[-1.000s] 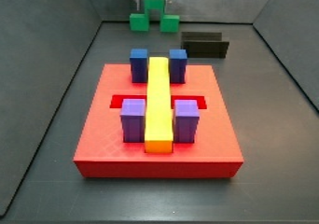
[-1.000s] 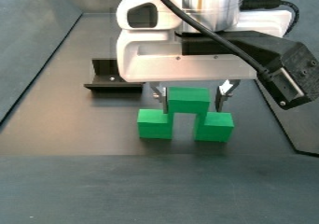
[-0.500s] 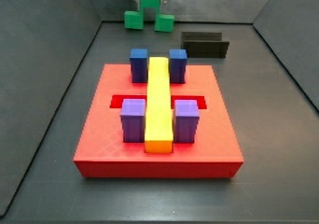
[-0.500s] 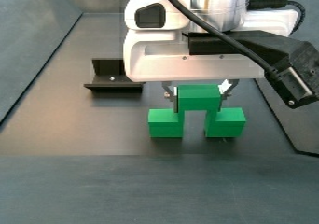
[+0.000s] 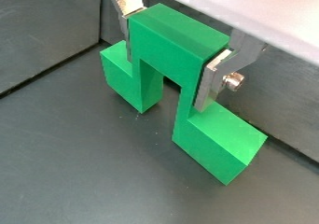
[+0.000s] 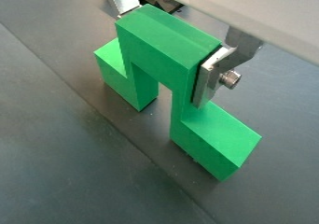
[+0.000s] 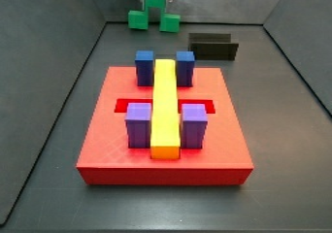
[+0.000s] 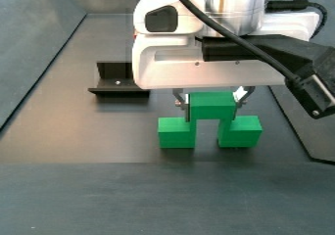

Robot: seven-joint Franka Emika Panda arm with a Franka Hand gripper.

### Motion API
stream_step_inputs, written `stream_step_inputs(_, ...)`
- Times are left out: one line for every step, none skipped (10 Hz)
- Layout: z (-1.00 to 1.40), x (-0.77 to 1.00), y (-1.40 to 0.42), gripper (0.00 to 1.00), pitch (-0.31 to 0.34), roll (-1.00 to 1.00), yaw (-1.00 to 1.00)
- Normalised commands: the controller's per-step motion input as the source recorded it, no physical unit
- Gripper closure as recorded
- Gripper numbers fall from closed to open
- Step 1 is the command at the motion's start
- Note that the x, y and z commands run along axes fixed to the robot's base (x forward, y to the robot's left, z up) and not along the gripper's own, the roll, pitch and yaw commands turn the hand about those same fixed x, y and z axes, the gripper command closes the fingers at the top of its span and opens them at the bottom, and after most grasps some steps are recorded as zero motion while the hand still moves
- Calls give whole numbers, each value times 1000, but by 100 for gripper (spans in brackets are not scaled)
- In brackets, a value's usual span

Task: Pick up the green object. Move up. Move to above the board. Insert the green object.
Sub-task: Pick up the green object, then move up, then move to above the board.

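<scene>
Gripping the green object [image 5: 169, 43] by its raised middle block, the gripper [image 5: 177, 36] has one silver finger [image 5: 222, 71] pressed flat on each side face, jaws clamped on the piece. Both lower side blocks sit below the fingers, as both wrist views show [image 6: 169, 50]. In a side view the green object [image 8: 210, 121] sits directly under the gripper [image 8: 211, 98], resting on the dark floor, with the fixture [image 8: 119, 82] beside it. In a side view the green object [image 7: 153, 19] lies well beyond the board [image 7: 116, 149], near the fixture [image 7: 215, 47].
</scene>
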Motion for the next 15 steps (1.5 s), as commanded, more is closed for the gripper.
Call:
stream_step_inputs(0, 0, 0, 100, 0, 0, 0)
stream_step_inputs(0, 0, 0, 100, 0, 0, 0)
stream_step_inputs(0, 0, 0, 100, 0, 0, 0)
stream_step_inputs(0, 0, 0, 100, 0, 0, 0)
stream_step_inputs(0, 0, 0, 100, 0, 0, 0)
stream_step_inputs(0, 0, 0, 100, 0, 0, 0)
stream_step_inputs(0, 0, 0, 100, 0, 0, 0)
stream_step_inputs(833, 0, 0, 100, 0, 0, 0)
stream_step_inputs(756, -26, -34, 100, 35, -8, -13)
stream_step_inputs(440, -40, -28, 100, 70, 16, -8)
stream_step_inputs(264, -12, -14, 100, 63, 33, 3)
stream_step_inputs(1400, 0, 0, 100, 0, 0, 0)
stream_step_inputs(1400, -31, -4, 100, 30, -15, 2)
stream_step_inputs(1400, -48, -9, 100, 20, 20, 4)
stream_step_inputs(1400, -22, -7, 100, 8, 23, 1)
